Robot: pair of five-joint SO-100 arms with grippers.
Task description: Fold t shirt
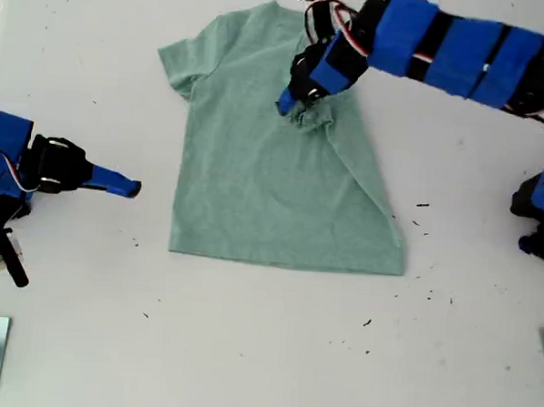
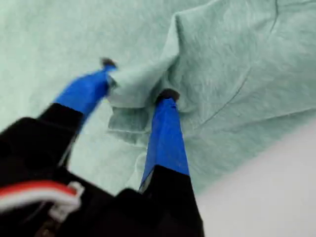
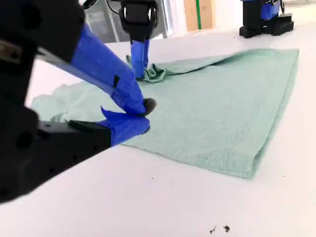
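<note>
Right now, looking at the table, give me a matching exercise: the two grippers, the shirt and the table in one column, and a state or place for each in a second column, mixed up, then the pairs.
Column one:
1. my first gripper
2. my second gripper
3. t shirt
4. table

Column two:
A. white, with small dark specks
B. opening around a bunched fold of cloth
C. shut on nothing, over bare table beside the shirt, at the exterior view's left
D. pale green, one side already folded over

Pairs: 1-B, 2-C, 3-D, 4-A
</note>
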